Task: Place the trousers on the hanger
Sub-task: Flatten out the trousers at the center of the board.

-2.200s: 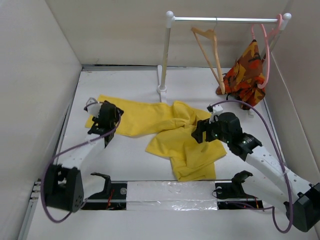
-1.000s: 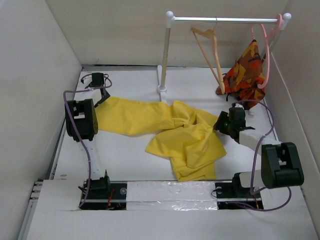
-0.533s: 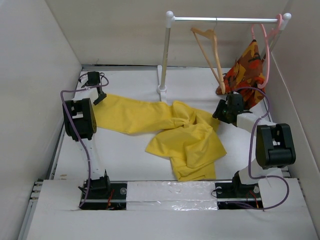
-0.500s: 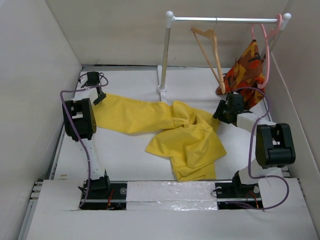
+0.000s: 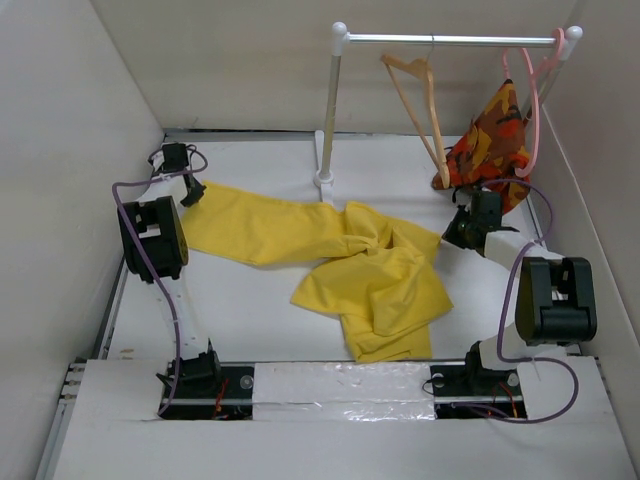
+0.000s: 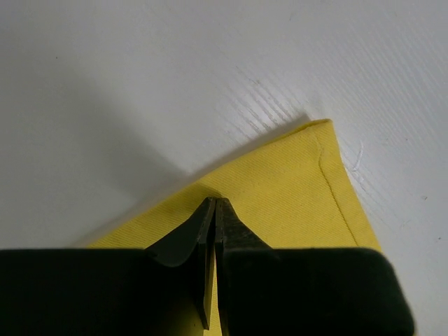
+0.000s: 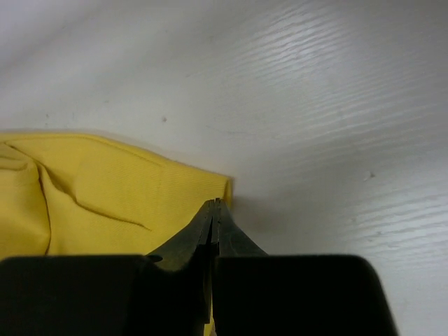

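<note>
The yellow trousers (image 5: 370, 270) lie crumpled across the white table, one leg stretched to the far left. My left gripper (image 5: 186, 190) is at that leg's end. In the left wrist view my left gripper (image 6: 215, 202) is shut, pinching the edge of the trousers (image 6: 287, 189) near a hemmed corner. My right gripper (image 5: 456, 236) is at the cloth's right corner. The right wrist view shows my right gripper (image 7: 215, 203) shut on the corner of the trousers (image 7: 105, 189). The tan wooden hanger (image 5: 420, 100) hangs from the rail, apart from both grippers.
A white rack with a metal rail (image 5: 450, 40) and a post (image 5: 328, 120) stands at the back. An orange-red patterned garment (image 5: 490, 150) on a pink hanger (image 5: 530, 110) hangs just behind my right gripper. Walls close in left, right and behind.
Both grippers closed on the cloth. The left one shifted slightly left and back, drawing the leg end with it. The right one moved to the right, at the cloth's right corner.
</note>
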